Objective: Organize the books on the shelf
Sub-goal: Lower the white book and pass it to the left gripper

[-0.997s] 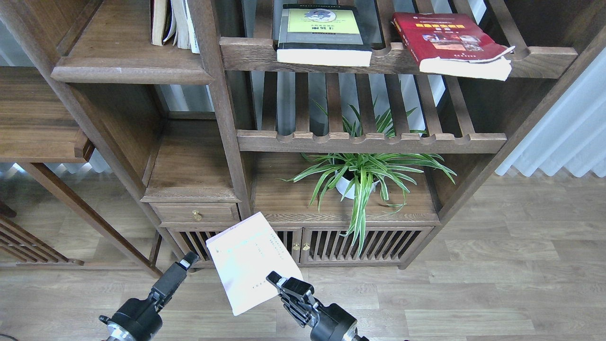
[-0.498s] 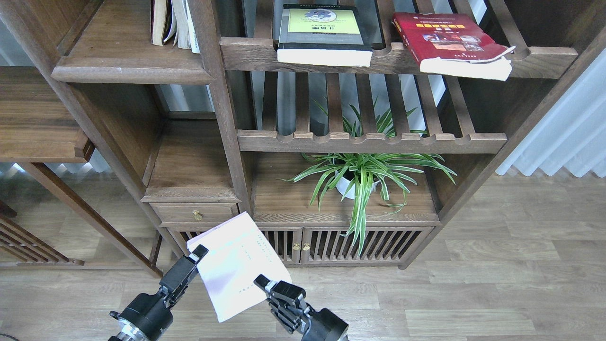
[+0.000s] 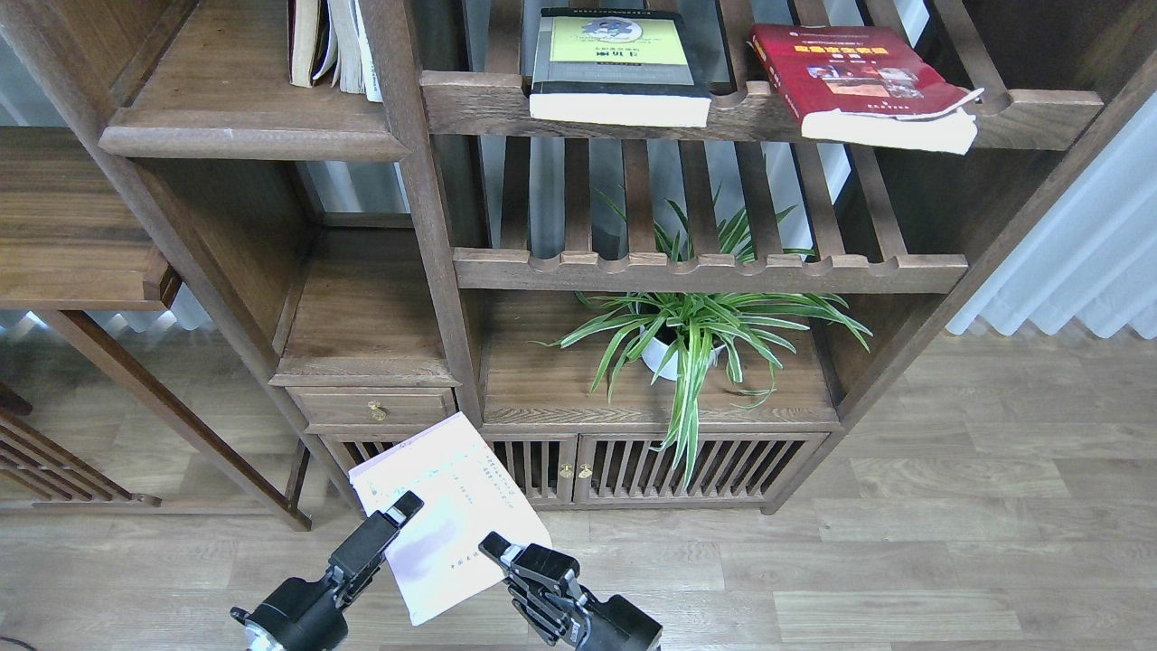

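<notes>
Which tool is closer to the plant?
Right. The right tool sits below-left of the plant; the left tool is farther left, across the pale book.

The shelf (image 3: 244, 140) was dark matt wood, the lavender-white book (image 3: 443, 515) smooth paper, the pincers (image 3: 520, 551) black plastic

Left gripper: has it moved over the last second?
Yes. The left gripper has shifted right, toward the brass double-door knobs of the cabinet, and now overlaps the pale lavender-white paperback book.
</notes>
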You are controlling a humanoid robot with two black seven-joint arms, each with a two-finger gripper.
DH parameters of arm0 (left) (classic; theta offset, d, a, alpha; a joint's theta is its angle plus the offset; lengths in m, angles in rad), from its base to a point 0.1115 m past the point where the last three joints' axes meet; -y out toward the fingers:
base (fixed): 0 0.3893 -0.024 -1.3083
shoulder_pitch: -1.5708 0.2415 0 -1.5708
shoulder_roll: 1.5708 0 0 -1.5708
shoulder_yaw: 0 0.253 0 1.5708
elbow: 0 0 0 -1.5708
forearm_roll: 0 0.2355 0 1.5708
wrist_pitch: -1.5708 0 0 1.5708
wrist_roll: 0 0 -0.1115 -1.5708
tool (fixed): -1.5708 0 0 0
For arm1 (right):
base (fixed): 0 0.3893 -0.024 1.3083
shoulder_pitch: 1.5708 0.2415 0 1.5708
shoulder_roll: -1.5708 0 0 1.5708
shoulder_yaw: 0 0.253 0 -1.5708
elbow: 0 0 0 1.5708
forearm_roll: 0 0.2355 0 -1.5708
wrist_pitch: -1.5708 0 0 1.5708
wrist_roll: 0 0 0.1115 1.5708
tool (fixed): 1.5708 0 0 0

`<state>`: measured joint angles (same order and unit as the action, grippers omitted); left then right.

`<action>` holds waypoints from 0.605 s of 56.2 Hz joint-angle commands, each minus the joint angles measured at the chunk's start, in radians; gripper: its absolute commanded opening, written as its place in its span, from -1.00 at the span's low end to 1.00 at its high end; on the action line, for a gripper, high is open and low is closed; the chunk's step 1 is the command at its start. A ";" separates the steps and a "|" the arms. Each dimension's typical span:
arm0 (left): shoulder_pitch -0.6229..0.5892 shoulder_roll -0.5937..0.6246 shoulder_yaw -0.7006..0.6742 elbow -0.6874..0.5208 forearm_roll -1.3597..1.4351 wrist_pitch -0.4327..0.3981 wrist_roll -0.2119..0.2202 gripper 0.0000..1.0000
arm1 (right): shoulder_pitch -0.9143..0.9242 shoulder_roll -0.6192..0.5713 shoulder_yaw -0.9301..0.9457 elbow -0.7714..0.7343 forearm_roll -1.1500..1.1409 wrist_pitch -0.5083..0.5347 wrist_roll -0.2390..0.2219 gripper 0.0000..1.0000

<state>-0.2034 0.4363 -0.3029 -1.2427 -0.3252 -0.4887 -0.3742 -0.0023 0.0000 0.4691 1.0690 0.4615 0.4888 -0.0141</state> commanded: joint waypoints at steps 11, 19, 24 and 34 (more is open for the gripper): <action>-0.025 0.001 0.004 0.005 0.003 0.000 -0.019 0.40 | -0.025 0.000 -0.006 0.000 -0.017 0.000 -0.003 -0.92; -0.024 0.010 0.004 0.008 0.008 0.000 -0.019 -0.19 | -0.030 0.000 0.003 0.000 -0.021 0.000 -0.003 -0.91; -0.024 0.015 0.005 0.008 0.008 0.000 -0.019 -0.46 | -0.030 0.000 0.008 0.000 -0.021 0.000 -0.003 -0.91; -0.024 0.038 0.030 0.006 0.011 0.000 -0.014 -0.70 | -0.028 0.000 0.026 -0.009 -0.021 0.000 -0.001 -0.91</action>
<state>-0.2279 0.4588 -0.2887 -1.2357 -0.3159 -0.4887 -0.3916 -0.0318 0.0001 0.4789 1.0654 0.4392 0.4888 -0.0181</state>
